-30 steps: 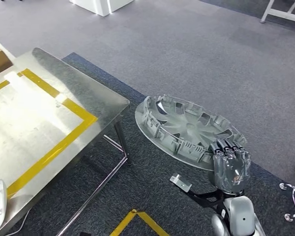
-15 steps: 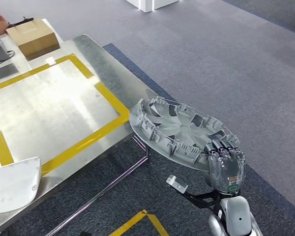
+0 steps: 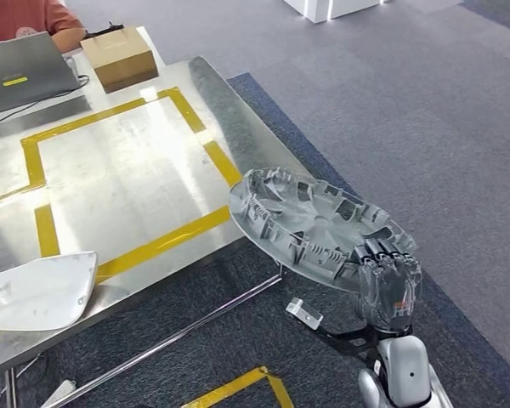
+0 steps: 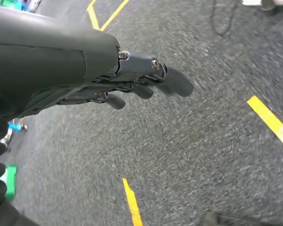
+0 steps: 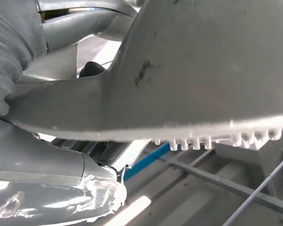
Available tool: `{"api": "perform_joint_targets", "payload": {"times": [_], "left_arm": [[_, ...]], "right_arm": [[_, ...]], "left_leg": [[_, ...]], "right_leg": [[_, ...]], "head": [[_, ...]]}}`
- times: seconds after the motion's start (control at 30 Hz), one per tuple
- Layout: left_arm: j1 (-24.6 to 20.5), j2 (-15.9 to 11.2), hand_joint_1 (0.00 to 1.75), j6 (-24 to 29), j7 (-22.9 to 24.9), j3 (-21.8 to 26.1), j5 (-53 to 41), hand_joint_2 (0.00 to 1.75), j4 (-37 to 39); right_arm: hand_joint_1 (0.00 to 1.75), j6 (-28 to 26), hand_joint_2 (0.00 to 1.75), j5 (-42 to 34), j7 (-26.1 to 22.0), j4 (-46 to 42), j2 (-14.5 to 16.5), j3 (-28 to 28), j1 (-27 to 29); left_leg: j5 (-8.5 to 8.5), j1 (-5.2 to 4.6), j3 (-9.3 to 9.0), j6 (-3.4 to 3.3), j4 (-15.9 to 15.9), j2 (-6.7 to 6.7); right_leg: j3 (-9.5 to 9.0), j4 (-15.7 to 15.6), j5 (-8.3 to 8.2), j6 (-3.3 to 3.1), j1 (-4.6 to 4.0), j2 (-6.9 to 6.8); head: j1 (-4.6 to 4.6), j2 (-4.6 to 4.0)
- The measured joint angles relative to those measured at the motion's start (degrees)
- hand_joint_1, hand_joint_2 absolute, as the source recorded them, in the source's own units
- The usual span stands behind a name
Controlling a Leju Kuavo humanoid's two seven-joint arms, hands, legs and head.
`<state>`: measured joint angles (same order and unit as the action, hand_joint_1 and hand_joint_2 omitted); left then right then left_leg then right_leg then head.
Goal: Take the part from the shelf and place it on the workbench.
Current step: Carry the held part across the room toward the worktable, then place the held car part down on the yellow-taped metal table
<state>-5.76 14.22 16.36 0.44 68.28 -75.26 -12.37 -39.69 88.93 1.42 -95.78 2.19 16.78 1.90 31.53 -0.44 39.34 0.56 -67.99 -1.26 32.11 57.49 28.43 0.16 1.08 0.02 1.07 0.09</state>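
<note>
A grey wheel cover (image 3: 316,225), round and ribbed, hangs level in the air beside the near right corner of the steel workbench (image 3: 111,183). My right hand (image 3: 390,285) grips its near rim from below and behind. The right wrist view looks along the cover's grey underside (image 5: 204,70), with my right hand (image 5: 37,155) wrapped under its edge. My left hand (image 4: 133,80) hangs over dark carpet, its fingers stretched out and holding nothing.
The workbench carries a yellow taped rectangle (image 3: 204,225), a white curved part (image 3: 37,289) at its near edge, a cardboard box (image 3: 119,55) and a laptop (image 3: 23,70) at the far end. A person in orange (image 3: 21,17) sits behind the laptop. Grey carpet lies to the right.
The camera has swung left, bringing more of the workbench, the box and the laptop into view. The wheel cover stays held in my right hand and now sits closer to the bench corner.
</note>
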Motion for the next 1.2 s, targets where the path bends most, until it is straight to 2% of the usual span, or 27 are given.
{"api": "perform_joint_targets", "payload": {"times": [0.03, 0.07, 0.1, 0.13, 0.17, 0.23, 0.27, 0.3, 0.37, 0.4, 0.43, 0.5, 0.53, 0.57, 0.6, 0.63, 0.67, 0.73, 0.77, 0.8, 0.9, 0.97, 1.03, 1.1, 1.13, 1.17, 1.2], "left_arm": [[-0.08, -0.05, 0.0, -0.02, 0.0, 0.0, 0.07, 1.75, 0.0], [-0.1, -0.11, 0.0, -0.04, 0.0, 0.0, 0.13, 1.75, 0.0], [-0.06, -0.17, 0.0, -0.06, 0.01, 0.01, 0.14, 1.75, 0.0], [0.01, -0.22, 0.0, -0.07, 0.02, 0.01, 0.14, 1.75, 0.0], [0.07, -0.27, 0.0, -0.07, 0.04, 0.02, 0.14, 1.75, 0.0], [-0.02, -0.34, 0.0, -0.08, 0.07, 0.02, 0.14, 1.75, 0.0], [-0.14, -0.37, 0.0, -0.09, 0.07, 0.02, 0.15, 1.75, 0.0], [-0.22, -0.37, 0.0, -0.09, 0.07, 0.02, 0.16, 1.75, 0.0], [-0.16, -0.34, 0.0, -0.12, 0.07, 0.02, 0.2, 1.75, 0.0], [-0.11, -0.3, 0.0, -0.11, 0.08, 0.02, 0.2, 1.75, 0.0], [-0.11, -0.26, 0.0, -0.11, 0.1, 0.02, 0.2, 1.75, 0.0], [-0.19, -0.13, 0.0, -0.1, 0.16, 0.02, 0.19, 1.75, 0.0], [-0.2, -0.07, 0.0, -0.11, 0.17, 0.02, 0.19, 1.75, 0.0], [-0.18, -0.03, 0.0, -0.11, 0.2, 0.02, 0.19, 1.75, 0.0], [-0.14, -0.01, 0.0, -0.11, 0.22, 0.02, 0.19, 1.75, 0.0], [-0.09, 0.02, 0.0, -0.12, 0.26, 0.02, 0.19, 1.75, 0.0], [-0.06, 0.06, 0.0, -0.12, 0.3, 0.02, 0.19, 1.75, 0.0], [-0.03, 0.13, 0.0, -0.12, 0.32, 0.02, 0.19, 1.75, 0.0], [-0.02, 0.14, 0.0, -0.12, 0.33, 0.02, 0.19, 1.75, 0.0], [-0.02, 0.14, 0.0, -0.12, 0.33, 0.02, 0.19, 1.75, 0.0], [-0.06, 0.14, 0.0, -0.12, 0.33, 0.02, 0.19, 1.75, 0.0], [-0.04, 0.12, 0.0, -0.12, 0.33, 0.02, 0.19, 1.75, 0.0], [0.05, 0.02, 0.0, -0.18, 0.33, 0.02, 0.2, 1.75, 0.0], [-0.01, -0.15, 0.0, -0.3, 0.33, 0.03, 0.24, 1.75, 0.0], [-0.05, -0.22, 0.0, -0.35, 0.33, 0.04, 0.26, 1.75, 0.0], [-0.03, -0.3, 0.0, -0.4, 0.33, 0.04, 0.3, 1.75, 0.0], [0.03, -0.36, 0.0, -0.45, 0.35, 0.05, 0.34, 1.75, 0.0]], "right_arm": [[1.75, 0.0, 1.75, 0.01, 0.06, 0.14, 0.0, -0.01, -0.03], [1.75, 0.0, 1.75, 0.01, 0.14, 0.31, 0.0, -0.01, -0.06], [1.75, 0.0, 1.75, 0.01, 0.19, 0.46, 0.0, -0.01, -0.07], [1.75, 0.0, 1.75, 0.01, 0.27, 0.6, 0.0, 0.01, -0.11], [1.75, 0.0, 1.75, 0.01, 0.38, 0.71, 0.0, 0.02, -0.2], [1.75, 0.0, 1.75, -0.01, 0.61, 0.85, -0.01, 0.03, -0.44], [1.75, 0.0, 1.75, -0.02, 0.71, 0.93, -0.01, 0.03, -0.55], [1.75, 0.0, 1.75, -0.02, 0.78, 1.01, -0.01, 0.03, -0.63], [1.75, 0.0, 1.75, -0.02, 0.82, 1.11, -0.01, 0.08, -0.81], [1.75, -0.01, 1.75, -0.02, 0.82, 1.15, -0.01, 0.11, -0.89], [1.75, -0.01, 1.75, -0.02, 0.81, 1.19, -0.02, 0.14, -0.93], [1.75, -0.01, 1.75, -0.02, 0.85, 1.35, -0.03, 0.16, -0.95], [1.75, 0.0, 1.75, -0.02, 0.9, 1.48, -0.05, 0.16, -0.93], [1.75, 0.0, 1.75, -0.04, 0.96, 1.64, -0.07, 0.17, -0.91], [1.75, 0.0, 1.75, -0.08, 1.02, 1.8, -0.08, 0.19, -0.9], [1.75, 0.0, 1.75, -0.13, 1.11, 1.93, -0.09, 0.21, -0.9], [1.75, 0.0, 1.75, -0.19, 1.22, 2.03, -0.09, 0.22, -0.92], [1.75, 0.0, 1.75, -0.3, 1.41, 2.15, -0.1, 0.23, -1.03], [1.75, 0.0, 1.75, -0.33, 1.45, 2.2, -0.1, 0.23, -1.07], [1.75, 0.0, 1.75, -0.34, 1.46, 2.23, -0.11, 0.23, -1.11], [1.75, 0.0, 1.75, -0.35, 1.46, 2.25, -0.11, 0.23, -1.11], [1.75, 0.0, 1.75, -0.48, 1.49, 2.38, -0.11, 0.25, -1.24], [1.75, 0.0, 1.75, -1.85, 1.48, 3.36, -0.12, 0.28, -1.72], [1.75, 0.0, 1.75, -3.52, 1.56, 5.26, -0.13, 0.16, -2.11], [1.75, 0.0, 1.75, -4.0, 1.69, 6.35, -0.13, 0.02, -2.17], [1.75, 0.0, 1.75, -4.46, 1.84, 7.48, -0.13, -0.14, -2.25], [1.75, 0.01, 1.75, -4.96, 1.99, 8.61, -0.13, -0.3, -2.38]], "left_leg": [[1.29, 0.09, 1.78, 0.13, -3.5, 0.39], [1.62, 0.15, 2.88, 0.19, -5.61, 0.51], [0.84, 0.17, 2.93, 0.16, -5.63, 0.61], [-0.9, 0.14, 1.83, 0.02, -3.45, 0.92], [-3.1, 0.01, -0.14, -0.32, 0.3, 1.79], [-5.52, -0.58, -3.84, -1.17, 7.33, 4.36], [-5.73, -0.86, -4.71, -1.54, 9.18, 5.2], [-5.42, -1.05, -4.86, -1.79, 9.78, 5.3], [-5.58, -0.87, -4.84, -2.24, 10.32, 4.0], [-5.73, -0.64, -4.97, -2.48, 10.57, 3.29], [-5.9, -0.39, -5.11, -2.75, 10.83, 2.62], [-6.02, -0.1, -5.18, -3.08, 10.97, 1.24], [-6.02, -0.08, -5.16, -3.18, 10.96, 0.49], [-6.02, -0.07, -5.19, -3.2, 10.94, -0.36], [-6.0, -0.04, -5.27, -3.19, 10.92, -1.24], [-5.96, 0.02, -5.41, -3.12, 10.89, -2.15], [-5.89, 0.1, -5.58, -2.99, 10.85, -3.04], [-5.72, 0.12, -5.72, -2.59, 10.7, -4.38], [-5.66, 0.1, -5.71, -2.44, 10.65, -4.72], [-5.64, 0.06, -5.67, -2.35, 10.61, -4.86], [-5.62, -0.02, -5.55, -2.25, 10.48, -5.05], [-5.84, 0.12, -5.03, -1.72, 10.35, -5.87], [-3.81, 0.25, -2.86, -0.57, 6.63, -3.32], [0.03, 0.3, 0.93, 0.27, -1.19, 0.21], [0.97, 0.41, 2.4, 0.38, -4.18, 0.48], [0.86, 0.5, 3.0, 0.44, -5.42, 0.55], [-0.33, 0.55, 2.48, 0.42, -4.46, 0.57]], "right_leg": [[-0.08, 0.01, 0.13, -0.12, -0.06, -0.84], [-0.2, 0.01, 0.26, -0.19, -0.12, -1.67], [-0.35, 0.01, 0.41, -0.2, -0.17, -2.44], [-0.58, 0.01, 0.57, -0.17, -0.25, -3.17], [-0.86, 0.01, 0.76, -0.11, -0.36, -3.85], [-1.3, 0.06, 1.2, 0.25, -0.77, -5.1], [-1.38, 0.09, 1.38, 0.46, -0.95, -5.73], [-1.44, 0.07, 1.52, 0.7, -1.09, -6.4], [-1.56, 0.02, 1.87, 1.2, -1.09, -7.34], [-1.36, 0.65, 2.42, 1.51, -1.0, -6.36], [-0.6, 2.32, 3.45, 1.82, -0.88, -4.77], [2.94, 9.34, 6.77, 2.35, -0.57, -1.14], [5.08, 13.29, 8.21, 2.55, -0.47, -0.49], [6.72, 15.97, 8.71, 2.73, -0.4, -0.27], [7.39, 16.6, 8.05, 2.85, -0.35, -0.2], [6.87, 14.83, 6.24, 2.93, -0.27, -0.06], [5.44, 11.27, 3.79, 2.99, -0.12, 0.4], [2.3, 4.2, 0.5, 3.02, 0.31, 2.82], [1.44, 2.32, -0.07, 3.03, 0.47, 3.91], [1.16, 1.72, -0.01, 3.03, 0.57, 4.66], [0.98, 1.3, 0.13, 2.97, 0.6, 4.82], [0.61, 0.76, 0.26, 2.36, 0.52, 4.38], [0.06, 0.3, 0.26, 1.0, 0.4, 2.57], [-0.29, 0.02, 0.33, 0.1, 0.34, 0.72], [-0.32, 0.02, 0.4, 0.03, 0.31, 0.24], [-0.37, 0.03, 0.46, 0.01, 0.29, -0.14], [-0.45, 0.04, 0.51, 0.05, 0.29, -0.39]], "head": [[-0.01, 0.0], [0.01, 0.0], [0.01, 0.0], [0.01, 0.0], [0.01, 0.0], [-0.02, 0.0], [-0.08, 0.0], [-0.09, 0.0], [-0.09, 0.0], [-0.15, -0.01], [-0.31, -0.01], [-0.71, -0.01], [-0.8, 0.0], [-0.83, 0.0], [-0.83, 0.0], [-0.83, 0.0], [-0.84, 0.0], [-0.93, 0.0], [-0.97, 0.0], [-1.01, 0.0], [-1.03, 0.0], [-1.02, 0.0], [-0.62, 0.0], [-0.23, 0.0], [-0.25, 0.0], [-0.22, 0.0], [-0.23, 0.0]]}}
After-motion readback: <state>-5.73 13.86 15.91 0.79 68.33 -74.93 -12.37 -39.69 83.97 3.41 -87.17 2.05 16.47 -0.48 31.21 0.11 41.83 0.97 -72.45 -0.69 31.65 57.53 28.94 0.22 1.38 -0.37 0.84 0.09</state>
